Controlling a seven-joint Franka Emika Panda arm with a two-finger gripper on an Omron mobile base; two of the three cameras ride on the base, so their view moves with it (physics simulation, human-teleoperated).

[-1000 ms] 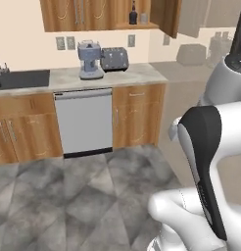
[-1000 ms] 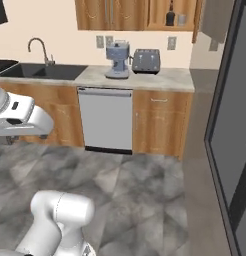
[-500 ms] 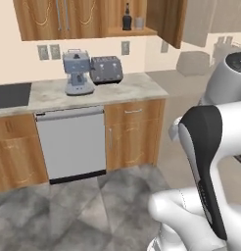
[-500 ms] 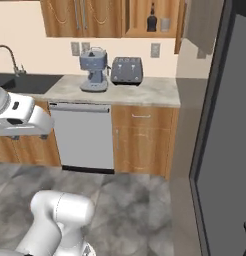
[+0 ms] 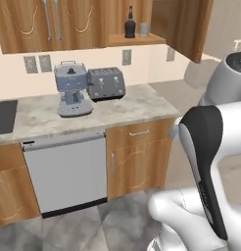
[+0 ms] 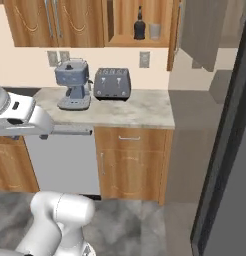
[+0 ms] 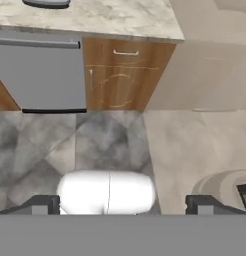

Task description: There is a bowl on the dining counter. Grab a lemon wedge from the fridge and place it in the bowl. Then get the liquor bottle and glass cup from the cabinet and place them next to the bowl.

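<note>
Hand view: the gripper [image 7: 120, 204] has its two dark tips spread wide apart with nothing between them, over mottled grey stone-look floor; at 12 o'clock a wooden cabinet door [image 7: 120, 80] beside a flat grey dishwasher [image 7: 40, 75]. Right base view: in the open wooden cabinet at 12 o'clock, the dark narrow-necked bottle [image 6: 139, 25] stands upright just beside the small clear cup [image 6: 155, 31]; below, on the speckled marble counter [image 6: 145, 112], a boxy grey toaster [image 6: 112, 83] and rounded coffee machine [image 6: 73, 84].
</note>
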